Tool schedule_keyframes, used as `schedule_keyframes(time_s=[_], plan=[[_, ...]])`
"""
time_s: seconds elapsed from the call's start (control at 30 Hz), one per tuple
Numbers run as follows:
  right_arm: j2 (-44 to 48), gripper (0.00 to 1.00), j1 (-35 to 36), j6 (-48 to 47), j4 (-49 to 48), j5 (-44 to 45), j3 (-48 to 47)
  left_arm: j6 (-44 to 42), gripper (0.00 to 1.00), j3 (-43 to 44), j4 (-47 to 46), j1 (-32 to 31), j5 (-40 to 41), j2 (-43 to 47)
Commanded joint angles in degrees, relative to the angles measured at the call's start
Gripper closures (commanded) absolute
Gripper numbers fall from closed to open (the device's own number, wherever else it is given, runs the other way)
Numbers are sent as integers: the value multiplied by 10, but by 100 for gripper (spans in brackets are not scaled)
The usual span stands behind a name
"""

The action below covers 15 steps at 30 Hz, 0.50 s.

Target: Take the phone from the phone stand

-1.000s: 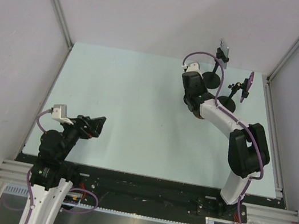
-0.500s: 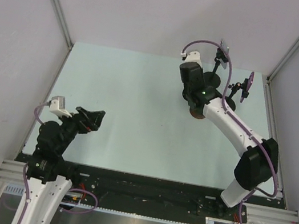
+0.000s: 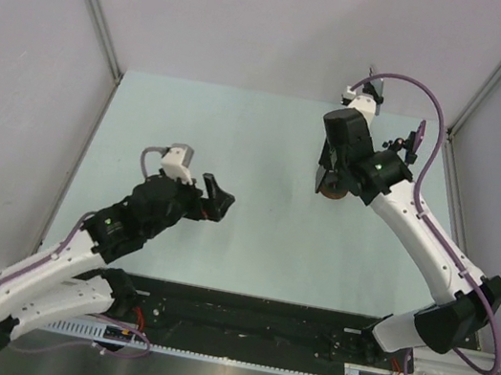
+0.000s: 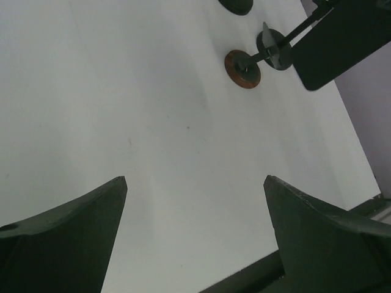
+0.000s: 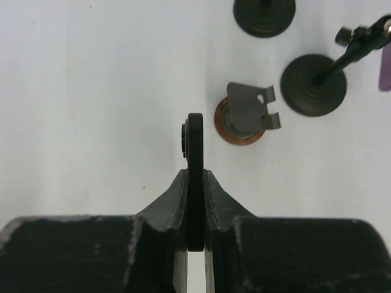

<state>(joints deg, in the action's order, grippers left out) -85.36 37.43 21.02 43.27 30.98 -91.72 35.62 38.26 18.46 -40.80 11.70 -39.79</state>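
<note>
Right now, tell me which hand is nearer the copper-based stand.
Right. The right hand, shut on a thin dark object, hovers beside the copper-based stand; the open left hand hangs far off to its left.

R wrist cam: purple phone [image 5: 385, 61] was cut off at right edge, far stand base [image 5: 264, 13] at top edge. Top cam: right arm [image 3: 418, 227] hid that base.

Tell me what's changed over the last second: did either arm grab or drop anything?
The left arm unfolded from its base toward the middle of the table, left gripper open. The right arm stretched out, its elbow swinging toward the near edge; right gripper shut on a thin dark object, no grab or release seen. The purple phone and copper-based stand stayed put.
</note>
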Motion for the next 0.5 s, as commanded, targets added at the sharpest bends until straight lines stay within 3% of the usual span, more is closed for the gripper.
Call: schedule_keyframes(time_s=[0.0, 0.2, 0.47], plan=[[61, 100, 4, 97, 16, -48, 16, -61, 0, 67, -110, -106, 140, -86], [89, 100, 6, 138, 18, -87, 40, -201, 0, 100, -283, -220, 200, -187], [119, 100, 6, 177, 19, -133, 58, -322, 0, 161, -362, -286, 234, -325]])
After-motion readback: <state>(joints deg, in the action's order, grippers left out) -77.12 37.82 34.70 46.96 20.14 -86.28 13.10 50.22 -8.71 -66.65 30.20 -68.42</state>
